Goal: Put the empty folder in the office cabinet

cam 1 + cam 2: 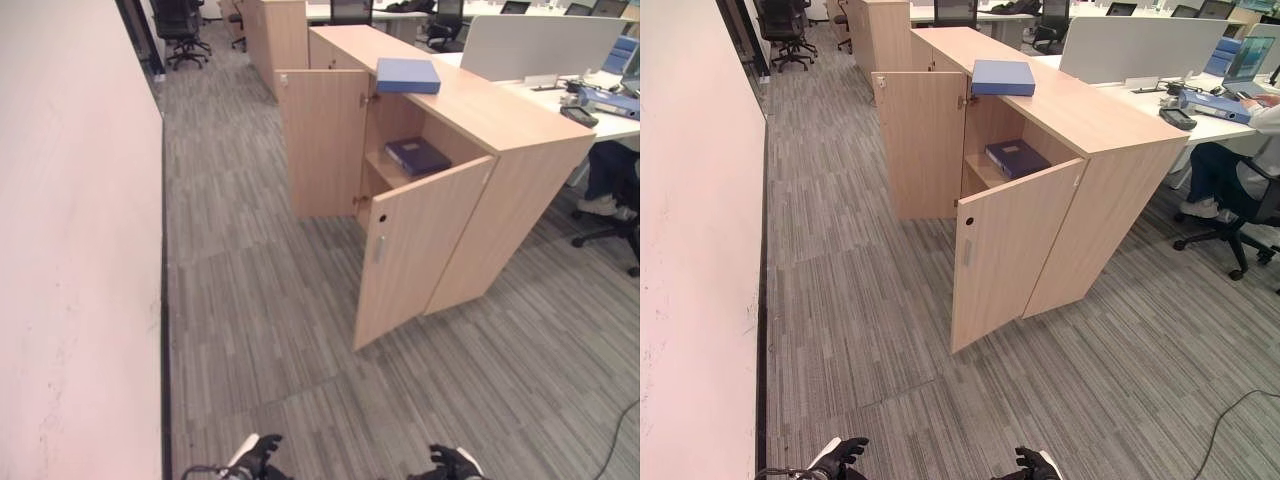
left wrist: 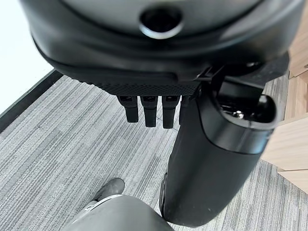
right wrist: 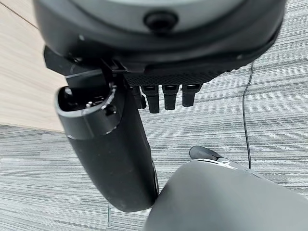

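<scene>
Folder point(image 1: 408, 75) lies flat on the open cabinet point(image 1: 520, 130); a darker one point(image 1: 418, 156) sits inside. Left robot hand point(image 2: 149, 108) and right robot hand point(image 3: 166, 96) hang empty, fingers relaxed.

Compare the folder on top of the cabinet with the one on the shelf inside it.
The folder on top is light blue; the folder on the shelf is dark navy. The first lies in the open on the cabinet top, its corner overhanging the front edge; the second sits inside, between the two open doors, partly shaded. Both lie flat and closed. Neither hand, left hand or right hand, touches them.
</scene>
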You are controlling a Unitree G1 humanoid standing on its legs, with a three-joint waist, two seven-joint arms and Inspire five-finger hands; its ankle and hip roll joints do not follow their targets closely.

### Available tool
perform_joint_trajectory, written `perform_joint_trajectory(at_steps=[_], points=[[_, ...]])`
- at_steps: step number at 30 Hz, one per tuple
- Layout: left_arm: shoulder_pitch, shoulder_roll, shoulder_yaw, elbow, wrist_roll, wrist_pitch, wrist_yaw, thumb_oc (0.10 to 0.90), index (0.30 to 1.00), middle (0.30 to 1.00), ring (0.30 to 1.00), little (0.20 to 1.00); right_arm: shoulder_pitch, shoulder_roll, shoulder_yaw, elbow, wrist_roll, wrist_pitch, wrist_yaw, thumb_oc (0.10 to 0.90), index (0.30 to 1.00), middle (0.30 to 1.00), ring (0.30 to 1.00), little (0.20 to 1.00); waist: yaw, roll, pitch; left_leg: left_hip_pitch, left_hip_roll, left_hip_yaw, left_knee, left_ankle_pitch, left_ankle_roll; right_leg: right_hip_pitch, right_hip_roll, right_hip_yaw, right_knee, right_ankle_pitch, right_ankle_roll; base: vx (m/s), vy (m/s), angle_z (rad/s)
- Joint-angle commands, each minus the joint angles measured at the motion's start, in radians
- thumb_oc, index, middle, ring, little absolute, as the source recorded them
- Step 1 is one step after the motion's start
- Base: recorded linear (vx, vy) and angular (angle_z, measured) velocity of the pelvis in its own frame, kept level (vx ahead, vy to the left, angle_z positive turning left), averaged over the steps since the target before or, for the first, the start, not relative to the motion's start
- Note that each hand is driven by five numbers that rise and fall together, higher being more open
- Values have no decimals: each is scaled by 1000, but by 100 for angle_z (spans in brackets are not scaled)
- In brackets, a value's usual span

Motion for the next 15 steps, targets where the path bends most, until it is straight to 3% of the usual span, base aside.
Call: perform_joint_trajectory(at_steps=[1, 15], points=[[-41, -42, -12, 44, 3, -22, -13, 800, 900, 900, 900, 900, -41, 2, 45, 41, -27, -7, 2, 800, 900, 900, 900, 900, 4, -27, 19, 43, 5, -1, -9, -32, -23, 51, -64, -7, 16, -16, 87, 0, 0, 0], [-41, -43, -10, 48, -2, -19, -13, 800, 900, 900, 900, 900, -44, 6, 46, 47, -27, -5, 5, 800, 900, 900, 900, 900, 5, -25, 16, 44, 6, -4, -9, -35, -23, 54, -64, -8, 16, -19, 85, 0, 0, 0]])
